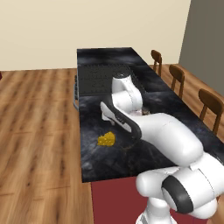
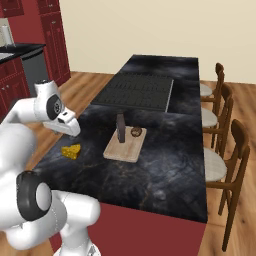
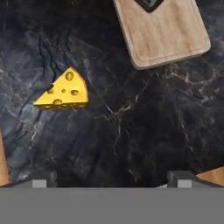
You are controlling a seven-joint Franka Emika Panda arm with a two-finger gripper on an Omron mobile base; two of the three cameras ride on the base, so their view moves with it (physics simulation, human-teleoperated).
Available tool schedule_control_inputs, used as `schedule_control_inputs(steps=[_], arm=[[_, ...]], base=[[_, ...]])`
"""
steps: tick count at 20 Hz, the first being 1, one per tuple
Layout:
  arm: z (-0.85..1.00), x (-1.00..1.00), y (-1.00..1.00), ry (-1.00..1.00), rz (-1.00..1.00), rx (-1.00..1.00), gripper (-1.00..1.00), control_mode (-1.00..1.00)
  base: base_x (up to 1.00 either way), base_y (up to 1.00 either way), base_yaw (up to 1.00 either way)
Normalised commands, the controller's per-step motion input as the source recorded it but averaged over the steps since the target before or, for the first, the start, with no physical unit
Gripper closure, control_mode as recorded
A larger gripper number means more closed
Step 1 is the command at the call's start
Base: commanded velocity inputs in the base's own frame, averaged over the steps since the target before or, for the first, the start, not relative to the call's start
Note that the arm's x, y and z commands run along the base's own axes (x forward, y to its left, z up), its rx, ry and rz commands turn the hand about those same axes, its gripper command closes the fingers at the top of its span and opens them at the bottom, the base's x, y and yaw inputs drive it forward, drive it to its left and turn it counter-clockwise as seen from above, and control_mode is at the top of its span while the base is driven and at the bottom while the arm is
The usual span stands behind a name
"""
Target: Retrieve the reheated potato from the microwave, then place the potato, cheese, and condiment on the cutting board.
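The cheese [image 3: 63,92], a yellow wedge with holes, lies on the dark marble counter [image 3: 131,131], also seen as the cheese [image 2: 71,151] [image 1: 106,139]. My gripper [image 3: 111,179] [image 2: 72,132] [image 1: 108,120] hovers above the counter off to the side of the cheese, open, with nothing between its fingers. To the right lies the tan cutting board [image 2: 119,150] [image 3: 166,35]. On it the dark condiment [image 2: 121,127] bottle stands upright beside a small round brown potato [image 2: 136,132]. The microwave is out of view.
A dark ridged cooktop [image 2: 135,90] lies behind the board. Wooden chairs [image 2: 227,107] line the counter's right side. Red cabinets [image 2: 52,40] stand at the far left. The counter's near edge [image 2: 150,212] drops to a red panel.
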Motion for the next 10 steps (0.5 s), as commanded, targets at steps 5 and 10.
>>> schedule_control_inputs(steps=[5,10], arm=[[-0.24,0.15,0.10,0.02,-0.33,0.14,-1.00,-1.00],[-0.41,0.32,0.10,-0.01,-0.30,0.09,-1.00,-1.00]], base=[[0.00,0.00,0.00],[0.00,0.00,0.00]])
